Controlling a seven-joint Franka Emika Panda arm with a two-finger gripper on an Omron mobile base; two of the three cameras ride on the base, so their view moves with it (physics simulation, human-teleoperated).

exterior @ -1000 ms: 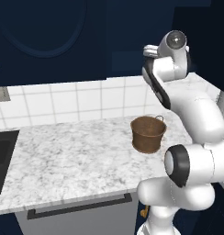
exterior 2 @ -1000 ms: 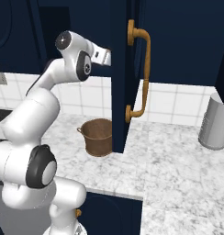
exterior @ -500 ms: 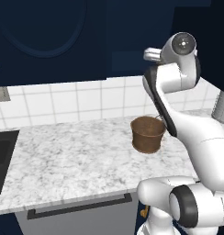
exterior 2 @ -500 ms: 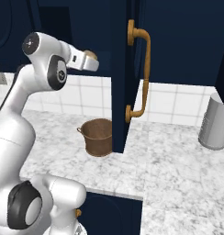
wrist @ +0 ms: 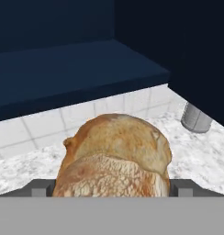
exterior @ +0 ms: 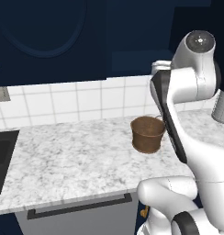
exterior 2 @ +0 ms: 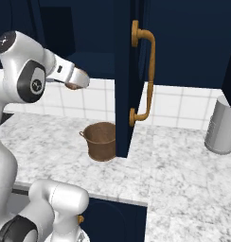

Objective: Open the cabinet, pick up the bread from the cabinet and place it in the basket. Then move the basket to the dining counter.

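A white-grey marbled worktop (exterior: 63, 156) runs along a wall of white square tiles (exterior: 77, 101) with grey joints. A black sink (exterior: 2, 158) is sunk into the worktop at its left end. A grey drawer (exterior: 77, 215) with a black bar handle (exterior: 79, 206) sits under the worktop's front edge. A small grey socket plate (exterior: 1, 94) is fixed to the tiles at the left. A grey ribbed metal cylinder (exterior 2: 220, 125) stands upright on the worktop near the tiled wall at the right. The light is even and soft.
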